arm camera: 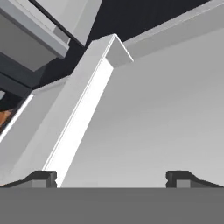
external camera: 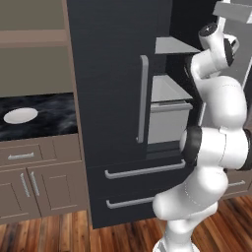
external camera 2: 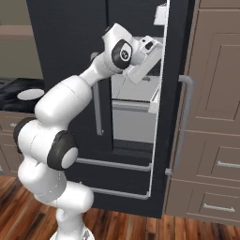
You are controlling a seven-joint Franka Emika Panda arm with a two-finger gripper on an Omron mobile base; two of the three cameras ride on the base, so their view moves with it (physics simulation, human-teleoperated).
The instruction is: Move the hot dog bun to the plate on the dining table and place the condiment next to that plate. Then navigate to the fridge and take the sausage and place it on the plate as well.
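Claw (arm camera: 111,178) stands open and empty, its fingertips (arm camera: 41,178) wide apart at the frame bottom, facing pale grey inner panels. Fridge (external camera: 113,74), one door swung open, occupies the centre of both base views, with the arm reaching inside at upper right of the left base view.

Both base cameras sit behind the arm (external camera: 211,147), one at its left and one at its right, facing forward and slightly down at the fridge (external camera: 113,98); they share its open compartment, handles and drawer bars. The hand camera looks along the fingertips (arm camera: 41,178), very close to pale grey shelving (arm camera: 153,122) just beyond them.
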